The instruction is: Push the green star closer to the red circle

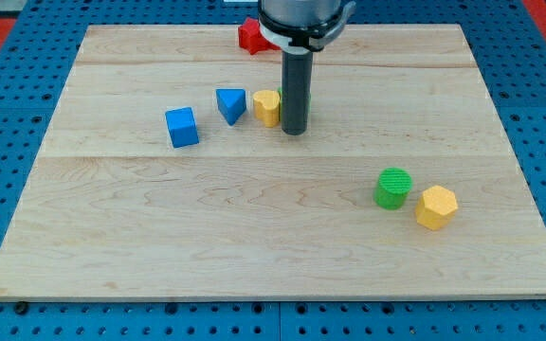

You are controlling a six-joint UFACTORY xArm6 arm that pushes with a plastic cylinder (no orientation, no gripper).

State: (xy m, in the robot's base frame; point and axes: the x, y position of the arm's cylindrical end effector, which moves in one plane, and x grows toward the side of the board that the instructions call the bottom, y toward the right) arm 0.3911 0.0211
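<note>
My rod stands on the board with my tip about midway across, in the upper half. A yellow block sits right against the rod's left side. The green star is hidden behind the rod, so I cannot tell exactly where it lies. A red block shows at the board's top edge. The red circle beside it is hidden behind my arm.
A blue triangle lies just left of the yellow block, and a blue cube is further left. A green cylinder and a yellow hexagon sit together at the lower right. The wooden board lies on blue pegboard.
</note>
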